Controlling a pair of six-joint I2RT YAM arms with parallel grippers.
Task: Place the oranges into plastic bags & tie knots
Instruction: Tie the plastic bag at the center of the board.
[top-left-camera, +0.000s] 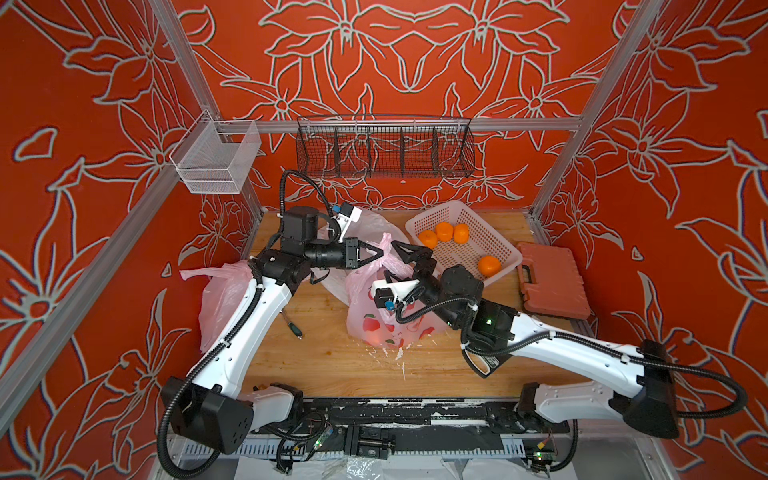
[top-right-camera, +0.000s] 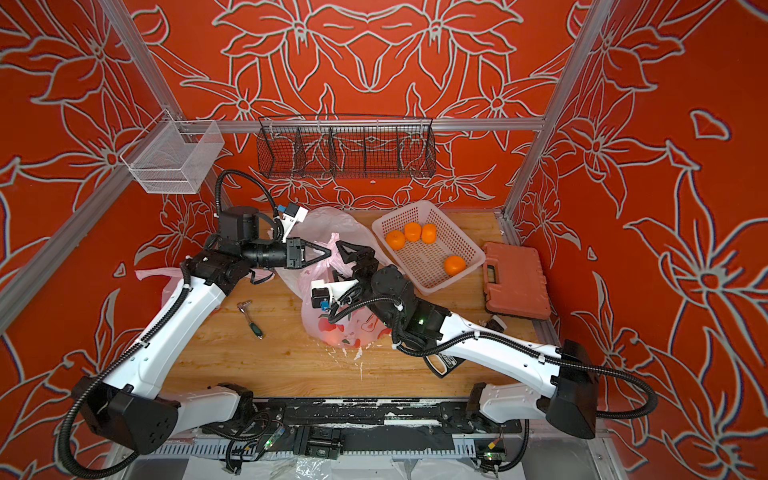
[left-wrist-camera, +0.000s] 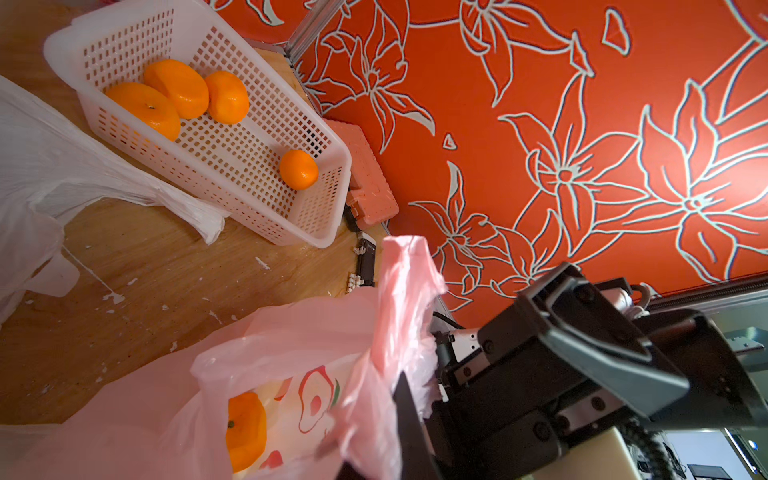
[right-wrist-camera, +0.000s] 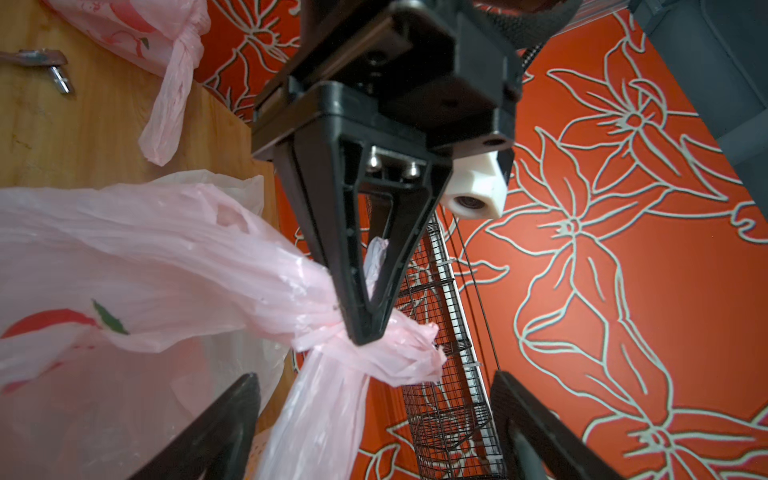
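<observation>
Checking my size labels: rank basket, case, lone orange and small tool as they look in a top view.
Largest: basket.
Then: case.
Last, unranked: lone orange and tool; the tool looks longer, the orange bulkier.

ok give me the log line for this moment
left end effector: shut on pink bag top | right end effector: open by bag top | oranges: four in basket

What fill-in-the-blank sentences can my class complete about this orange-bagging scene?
The perforated basket holds ____ oranges.
The left claw is shut on the twisted top of the ____ bag.
The right claw stands ____.
Missing words: four; pink; open.
</observation>
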